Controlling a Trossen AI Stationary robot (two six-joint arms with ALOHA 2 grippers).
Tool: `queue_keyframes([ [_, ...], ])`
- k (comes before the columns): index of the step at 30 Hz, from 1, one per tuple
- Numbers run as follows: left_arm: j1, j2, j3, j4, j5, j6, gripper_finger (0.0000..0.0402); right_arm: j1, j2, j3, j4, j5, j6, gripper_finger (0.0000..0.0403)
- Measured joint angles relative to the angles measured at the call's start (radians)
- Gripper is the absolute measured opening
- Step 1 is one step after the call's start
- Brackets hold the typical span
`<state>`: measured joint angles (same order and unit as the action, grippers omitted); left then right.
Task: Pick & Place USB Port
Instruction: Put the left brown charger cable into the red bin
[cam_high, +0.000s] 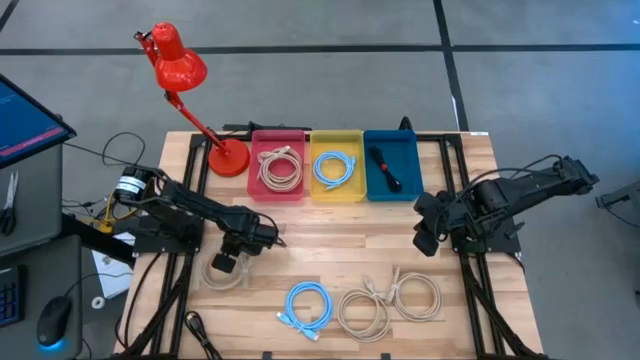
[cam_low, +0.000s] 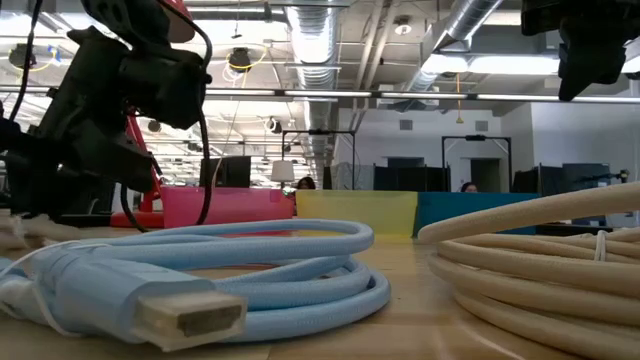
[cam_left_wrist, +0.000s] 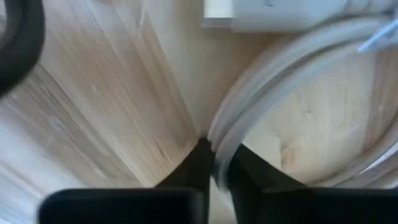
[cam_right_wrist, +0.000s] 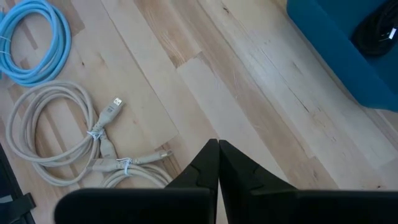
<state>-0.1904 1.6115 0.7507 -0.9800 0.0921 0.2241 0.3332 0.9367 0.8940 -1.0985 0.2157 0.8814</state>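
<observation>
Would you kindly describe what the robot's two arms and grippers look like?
Both arms are black and jointed. The left arm carries looping black cables and a silver, yellow-wired part near its base. The left gripper and right gripper have dark, tapered wedge fingers.

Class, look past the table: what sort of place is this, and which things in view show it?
Probably an open-plan lab or workshop: exposed ceiling ducts, rows of strip lights, and a wooden workbench with the two robot arms.
</observation>
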Motion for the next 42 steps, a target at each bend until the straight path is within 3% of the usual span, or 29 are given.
queue_keyframes([
  [8,0.003,-0.123,0.039,0.019,-0.002,-0.119,0.0015,0.000,0.000,0.000,0.000,0.028,-0.024,0.0001],
  [15,0.060,-0.254,0.112,0.040,-0.155,-0.206,0.0015,0.000,0.000,0.000,0.000,0.063,-0.026,0.0001],
  [20,0.186,-0.328,0.174,0.084,-0.294,-0.206,0.0015,0.000,0.000,0.000,0.000,0.064,-0.025,0.0001],
  [25,0.361,-0.382,0.200,0.231,-0.367,-0.187,0.0015,0.000,0.000,0.000,0.000,0.064,-0.025,0.0001],
  [29,0.501,-0.396,0.200,0.375,-0.375,-0.150,0.0015,0.000,0.000,0.000,0.000,0.074,-0.024,0.0001],
  [34,0.657,-0.375,0.200,0.428,-0.391,-0.107,0.0015,0.000,0.000,0.000,0.000,0.074,-0.016,0.0001],
  [42,0.807,-0.228,0.200,0.501,-0.366,-0.099,0.0015,-0.002,0.000,0.000,0.000,0.100,-0.016,0.0001],
])
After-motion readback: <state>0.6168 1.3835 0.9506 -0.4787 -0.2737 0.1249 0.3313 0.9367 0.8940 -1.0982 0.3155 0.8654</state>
